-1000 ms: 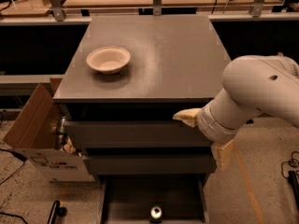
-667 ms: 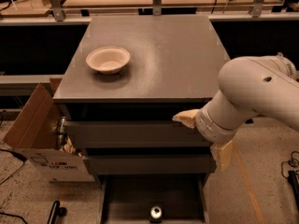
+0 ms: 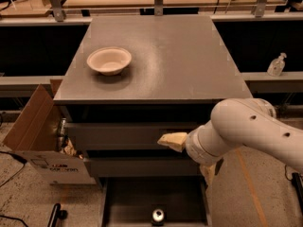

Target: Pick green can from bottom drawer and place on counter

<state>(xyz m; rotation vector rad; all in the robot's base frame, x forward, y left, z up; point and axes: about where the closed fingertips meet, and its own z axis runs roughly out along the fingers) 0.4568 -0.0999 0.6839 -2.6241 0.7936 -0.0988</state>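
**Operator:** Which step is in hand?

**Technician:** Approach, by my judgement. The green can (image 3: 158,215) stands on the floor of the open bottom drawer (image 3: 128,200), at 6 o'clock in the view. The gripper (image 3: 174,140) hangs in front of the upper drawer fronts. The can is at its 6 o'clock, well apart, with no contact. The gripper is open.

**Operator:** How is the can oriented?

**Technician:** It appears upright. One shiny round end faces up toward the camera, so the long axis is vertical, normal to the drawer floor.

**Operator:** What does the next move call for?

**Technician:** Descend toward 6 o'clock, clear of the drawer fronts, and close across the can's side wall. Afterwards, lift to the counter (image 3: 180,60) at 12 o'clock, avoiding the bowl (image 3: 109,60) at 10 o'clock.
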